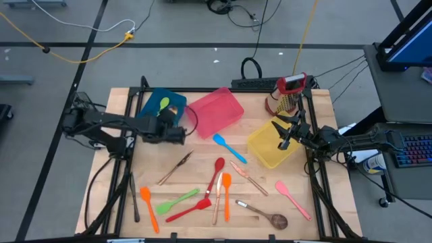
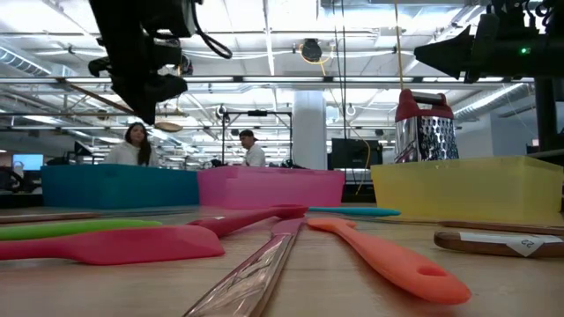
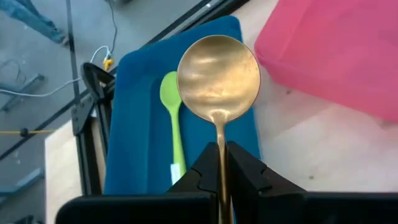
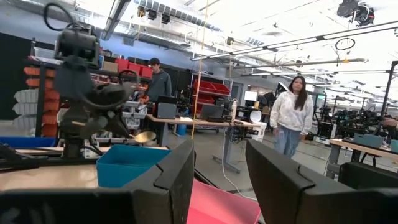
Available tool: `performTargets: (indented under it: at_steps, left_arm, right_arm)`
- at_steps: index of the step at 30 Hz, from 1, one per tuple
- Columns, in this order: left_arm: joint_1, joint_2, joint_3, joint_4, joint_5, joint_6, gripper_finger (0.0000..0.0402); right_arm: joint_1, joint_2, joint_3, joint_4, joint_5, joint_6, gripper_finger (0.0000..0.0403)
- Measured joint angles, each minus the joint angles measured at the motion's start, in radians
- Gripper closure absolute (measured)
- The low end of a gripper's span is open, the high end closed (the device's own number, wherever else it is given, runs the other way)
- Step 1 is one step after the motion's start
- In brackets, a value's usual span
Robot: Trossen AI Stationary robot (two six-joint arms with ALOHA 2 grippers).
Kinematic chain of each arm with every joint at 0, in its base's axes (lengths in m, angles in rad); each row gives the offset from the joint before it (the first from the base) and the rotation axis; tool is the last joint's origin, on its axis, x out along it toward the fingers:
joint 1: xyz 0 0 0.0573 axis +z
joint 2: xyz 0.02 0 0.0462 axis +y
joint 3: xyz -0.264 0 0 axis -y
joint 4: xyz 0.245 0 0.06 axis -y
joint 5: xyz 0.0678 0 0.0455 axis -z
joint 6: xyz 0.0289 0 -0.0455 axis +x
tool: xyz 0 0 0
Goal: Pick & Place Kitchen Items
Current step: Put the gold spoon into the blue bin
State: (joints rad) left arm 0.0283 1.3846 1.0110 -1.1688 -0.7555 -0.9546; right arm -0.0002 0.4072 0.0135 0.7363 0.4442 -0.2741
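Observation:
My left gripper (image 3: 221, 157) is shut on a copper spoon (image 3: 217, 78) and hangs above the blue bin (image 3: 143, 124), in which a green spoon (image 3: 171, 118) lies. In the high view this gripper (image 1: 179, 135) sits at the blue bin's (image 1: 162, 106) near right corner. My right gripper (image 4: 221, 180) is open and touches nothing; it hovers over the yellow bin (image 1: 270, 147). Several utensils lie flat on the table's near half: a blue spatula (image 1: 228, 147), a red spoon (image 1: 216, 172), orange spatulas (image 1: 227, 192), a green spatula (image 1: 177, 201), a pink spatula (image 1: 292, 199) and a wooden spoon (image 1: 266, 214). My left gripper pinches the copper spoon's thin handle (image 3: 220, 138) between its two fingers. The handle runs along the fingers, and the bowl (image 3: 217, 74) sticks out beyond the fingertips. The spoon is lifted clear, its bowl over the blue bin's rim beside the pink bin.
A pink bin (image 1: 214, 111) stands between the blue and yellow bins. A red-topped metal grater (image 1: 289, 91) stands at the far right corner, just behind the yellow bin. Copper cutlery (image 1: 175, 169) and a dark utensil (image 1: 133, 196) lie near left. People stand in the room beyond (image 4: 291, 112).

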Motion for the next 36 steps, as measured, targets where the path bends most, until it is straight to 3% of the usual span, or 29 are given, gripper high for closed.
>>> performTargets:
  at_steps: [19,29,36]
  left_arm:
    - [0.418,0.000,0.000,0.267,0.162,0.567,0.0390]
    - [0.545,0.000,-0.021,0.399,0.282,0.699,0.0390]
    - [0.604,0.001,-0.132,0.525,0.380,0.711,0.0390]
  right_arm:
    - [0.000,0.000,0.000,0.000,0.000,0.000,0.0261]
    - [0.000,0.000,0.000,0.001,0.000,0.000,0.0261]
    - [0.000,0.000,0.000,0.001,0.000,0.000,0.0261]
